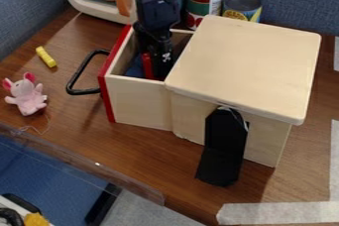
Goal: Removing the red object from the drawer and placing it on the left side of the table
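Plainly open drawer (138, 102), 1 red object (147, 66) inside

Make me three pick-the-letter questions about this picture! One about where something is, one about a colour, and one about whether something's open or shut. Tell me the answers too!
1. Where is the pink plush toy?
A) On top of the wooden box
B) On the table, out in front of the drawer
C) Inside the drawer

2. What colour is the drawer's front panel?
A) Green
B) Yellow
C) Red

3. How is the drawer now?
A) Pulled open
B) Pushed fully shut
C) Upside down on the table

Answers:
1. B: the toy sits on the brown tabletop, past the black handle.
2. C: the panel behind the handle is red.
3. A: it sticks out from the wooden box, and you can see inside.
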Robot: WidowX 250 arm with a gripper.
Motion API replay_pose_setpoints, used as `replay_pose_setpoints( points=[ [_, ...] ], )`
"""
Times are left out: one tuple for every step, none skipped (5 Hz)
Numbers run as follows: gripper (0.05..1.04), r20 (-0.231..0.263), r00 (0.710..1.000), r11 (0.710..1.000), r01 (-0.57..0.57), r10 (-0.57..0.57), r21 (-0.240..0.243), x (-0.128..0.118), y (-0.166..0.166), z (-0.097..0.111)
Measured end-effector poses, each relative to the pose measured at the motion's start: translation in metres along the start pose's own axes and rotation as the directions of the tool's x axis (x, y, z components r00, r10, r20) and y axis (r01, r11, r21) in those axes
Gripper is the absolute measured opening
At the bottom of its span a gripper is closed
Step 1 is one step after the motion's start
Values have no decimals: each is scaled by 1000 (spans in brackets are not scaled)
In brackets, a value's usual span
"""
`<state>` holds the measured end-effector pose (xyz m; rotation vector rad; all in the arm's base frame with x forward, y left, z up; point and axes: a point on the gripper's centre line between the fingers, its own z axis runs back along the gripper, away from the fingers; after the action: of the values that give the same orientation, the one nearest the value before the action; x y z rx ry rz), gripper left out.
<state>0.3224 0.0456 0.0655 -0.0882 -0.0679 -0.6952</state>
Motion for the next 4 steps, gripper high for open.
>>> replay_pose_setpoints(
  points=[
    [854, 15, 1000, 1000, 11, -11, 3, -1, -4, 2],
    [854, 77, 997, 999, 21, -24, 40, -7, -13, 27],
    [854, 142, 989, 998, 25, -32, 49, -14, -17, 50],
    [854, 175, 984, 996, 0, -17, 95, -25, -14, 71]
  ],
)
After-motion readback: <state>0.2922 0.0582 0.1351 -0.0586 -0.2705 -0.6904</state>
